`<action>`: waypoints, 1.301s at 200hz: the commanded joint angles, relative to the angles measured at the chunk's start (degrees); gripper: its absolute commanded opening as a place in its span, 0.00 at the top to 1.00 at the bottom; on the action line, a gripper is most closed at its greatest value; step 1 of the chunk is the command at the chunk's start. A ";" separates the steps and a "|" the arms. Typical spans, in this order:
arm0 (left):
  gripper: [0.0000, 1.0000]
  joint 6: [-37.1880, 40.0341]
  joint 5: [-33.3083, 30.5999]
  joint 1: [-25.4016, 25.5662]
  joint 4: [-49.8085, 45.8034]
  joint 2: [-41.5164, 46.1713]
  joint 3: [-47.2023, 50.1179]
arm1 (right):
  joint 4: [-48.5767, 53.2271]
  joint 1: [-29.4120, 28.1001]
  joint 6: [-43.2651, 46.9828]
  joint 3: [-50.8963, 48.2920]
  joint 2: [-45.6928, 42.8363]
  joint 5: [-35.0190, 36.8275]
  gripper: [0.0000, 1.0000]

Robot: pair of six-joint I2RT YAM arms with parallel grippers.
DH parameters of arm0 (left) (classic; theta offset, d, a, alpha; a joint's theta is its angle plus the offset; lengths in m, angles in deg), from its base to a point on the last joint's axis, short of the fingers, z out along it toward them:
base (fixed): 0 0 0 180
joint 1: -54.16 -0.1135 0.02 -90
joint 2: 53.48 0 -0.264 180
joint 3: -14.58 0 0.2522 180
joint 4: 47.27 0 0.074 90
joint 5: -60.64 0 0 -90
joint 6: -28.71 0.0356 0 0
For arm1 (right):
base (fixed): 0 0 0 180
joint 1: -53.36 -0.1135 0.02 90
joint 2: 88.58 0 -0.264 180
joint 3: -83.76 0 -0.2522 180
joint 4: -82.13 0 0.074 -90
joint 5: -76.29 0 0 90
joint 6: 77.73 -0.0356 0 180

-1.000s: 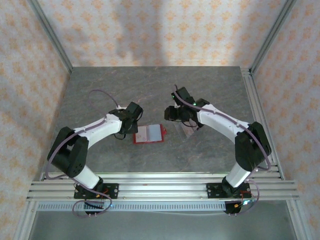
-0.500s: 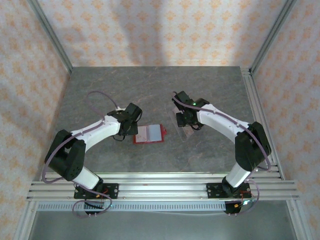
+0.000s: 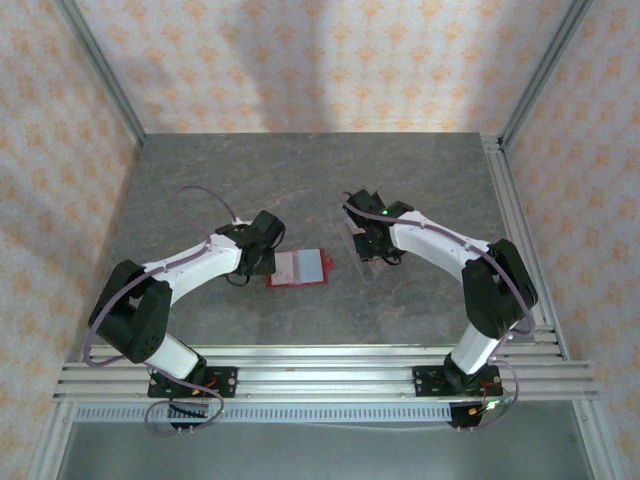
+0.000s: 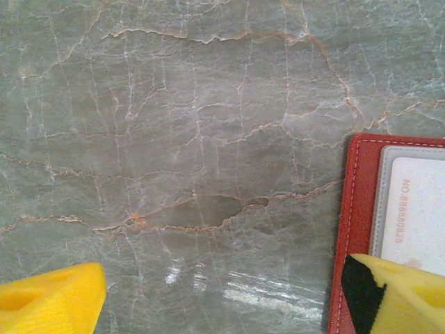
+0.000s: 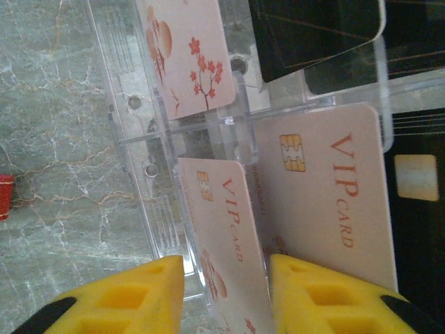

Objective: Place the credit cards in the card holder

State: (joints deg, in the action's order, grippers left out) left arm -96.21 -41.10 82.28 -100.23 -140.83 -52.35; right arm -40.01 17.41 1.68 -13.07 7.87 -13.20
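Table: a grey marbled table [image 3: 300, 170], with both arms reaching in from the near edge.
Wallet: the red wallet [image 3: 299, 268] lies opened flat near the middle of the table, pale inside facing up. It is just right of the left arm's tip.
Wallet pocket: in the left wrist view a numbered card [image 4: 417, 209], pale with a printed number, sits in the grey pocket inside the red border.
Left gripper: the left gripper [image 4: 222, 299] is released and holds nothing. Its yellow fingers [image 4: 49, 303] are spread wide over the table. One finger is over bare marble and the other overlaps the near-left corner of the wallet.
Rack: a clear plastic rack [image 5: 132, 139] with upright slots stands on the table, right of the wallet and apart from it.
Cards: pale pink cards [image 5: 320, 195] marked VIP, each with a gold chip, stand in the rack's slots. A blossom card [image 5: 188, 56] with red flowers sits in a farther slot. Dark cards [image 5: 313, 35] fill the far right slots.
Right gripper: the right gripper [image 5: 227, 296] is down over the rack. A middle card [image 5: 222, 229], also marked VIP, runs between its two yellow fingers. The right finger is close against the card's edge, and a thin strip of rack shows beside the left finger.
Right gripper's hold: the fingers are not clenched on that card and only straddle it.
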 commanded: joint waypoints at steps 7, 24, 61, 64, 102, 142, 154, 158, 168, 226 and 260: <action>0.10 -1.23 -0.61 0.41 -1.06 1.31 0.23 | -0.22 -0.27 -0.04 -1.12 0.54 0.00 0.68; 0.10 -1.04 -0.61 0.57 -1.16 1.05 -0.01 | 0.35 -0.27 0.05 -0.82 0.41 -0.06 0.64; 0.10 -0.52 0.14 0.87 -0.10 0.71 -0.07 | 1.10 -0.34 -0.99 -0.05 -3.46 -1.02 0.58; 0.10 -0.51 0.17 0.88 0.04 0.61 -0.09 | 1.15 -0.37 -1.13 0.16 -3.85 -1.41 0.58; 0.10 0.16 1.71 2.08 2.54 -0.20 0.22 | -1.71 -2.64 -4.13 2.34 -4.17 -8.71 0.57; 0.10 -0.80 1.46 4.07 4.05 -2.61 0.29 | -12.62 -5.22 -11.57 1.04 -0.38 -19.47 0.57; 0.10 -1.35 1.50 4.12 4.59 -3.08 0.81 | -15.81 -5.83 -13.55 0.27 0.68 -21.55 0.57; 0.10 -1.50 1.48 4.11 4.78 -3.29 0.95 | -16.65 -6.04 -14.14 0.05 1.08 -21.98 0.57; 0.10 -1.85 0.98 4.14 4.83 -3.65 1.19 | -18.47 -6.54 -15.47 -0.38 2.00 -23.05 0.57; 0.10 -2.55 -0.14 4.18 5.87 -5.37 3.39 | -24.29 -7.83 -20.26 -5.00 3.91 -24.36 0.59; 0.10 -2.53 -0.39 4.14 5.97 -5.56 3.68 | -27.57 -8.17 -23.15 -8.88 3.00 -25.04 0.59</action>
State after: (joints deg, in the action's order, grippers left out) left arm -97.56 -39.20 86.32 -94.31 -145.42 -49.98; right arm -63.82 9.72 -18.04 -19.73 12.00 -37.52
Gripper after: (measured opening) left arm 0.900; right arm 0.410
